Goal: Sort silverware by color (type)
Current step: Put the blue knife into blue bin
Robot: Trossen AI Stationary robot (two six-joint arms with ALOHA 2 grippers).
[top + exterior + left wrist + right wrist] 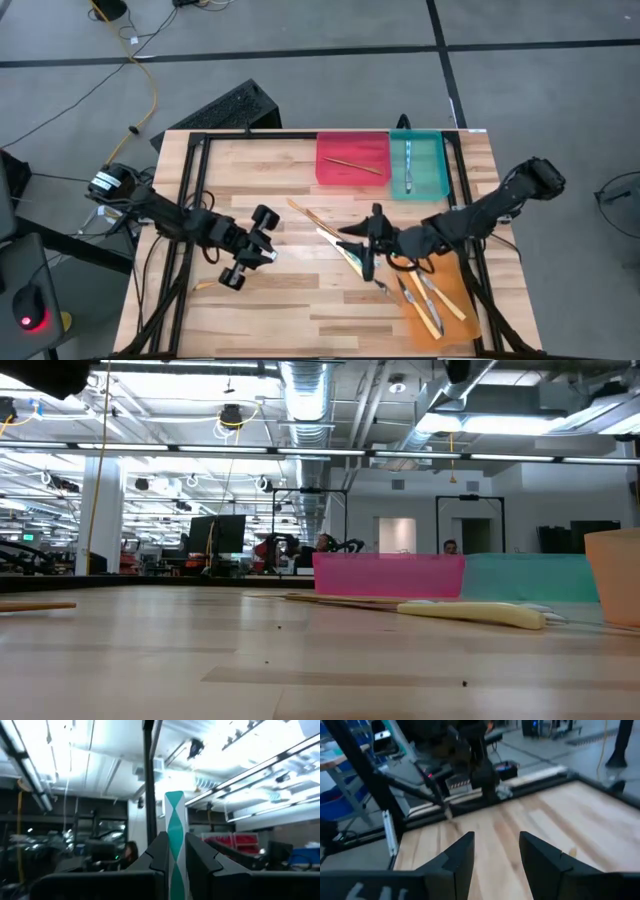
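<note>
Your right jaws (371,243) stand apart and empty over the middle of the table (280,300), above a yellow-handled knife (350,255) and tan sticks (310,217) lying loose there. More silverware (425,300) rests on the orange tray (455,285) at the near right. One stick (352,164) lies in the red tray (335,150), a blue-handled piece (409,160) in the teal tray (432,175). Your left jaws (262,252), left of centre, are raised, clenched on something teal-and-white patterned (175,845).

Two dark jointed arms, white-labelled left arm
</note>
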